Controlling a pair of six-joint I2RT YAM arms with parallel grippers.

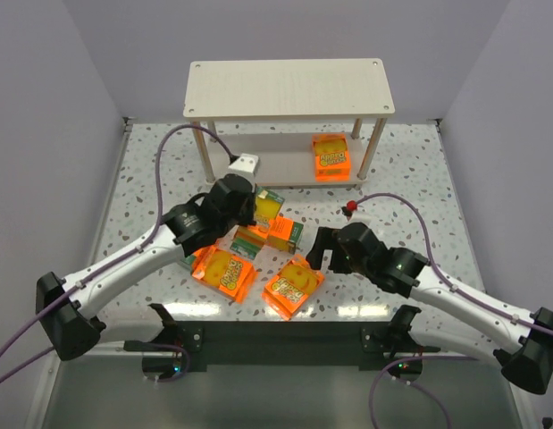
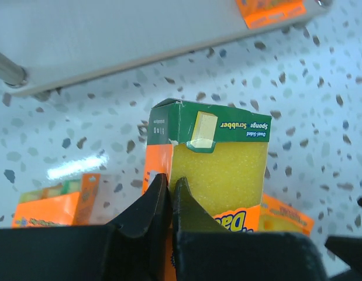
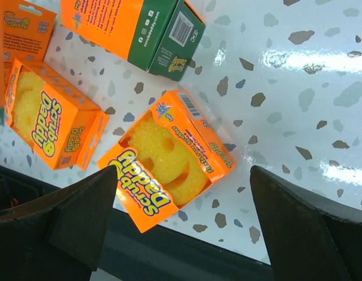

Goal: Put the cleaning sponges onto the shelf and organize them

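Left gripper (image 1: 251, 204) (image 2: 171, 180): jaws drawn narrow, almost no gap. The fingertips (image 2: 160, 190) sit at the left front edge of an upright pack (image 1: 269, 207) (image 2: 221, 170), which has a green top and a yellow sponge face. A card edge is pinched between them. In the top view this pack is at 3 o'clock of the gripper, touching it.

One lying pack is just beside it, at 5 o'clock (image 1: 285, 232). A flat pack (image 1: 224, 268) lies further out at 6 o'clock, face up.

Right gripper (image 1: 319, 246) (image 3: 182, 172): jaws spread wide, holding nothing, above the table (image 1: 419, 179). A smiley-face pack (image 1: 294, 284) (image 3: 169, 170) lies flat at 7 o'clock of it; in the wrist view it shows between the fingers, apart from both.

Shelf (image 1: 285, 88) (image 2: 110, 35) stands at the table's 12 o'clock side. One stored pack (image 1: 331, 157) sits upright on the lower board, toward its 3 o'clock end.
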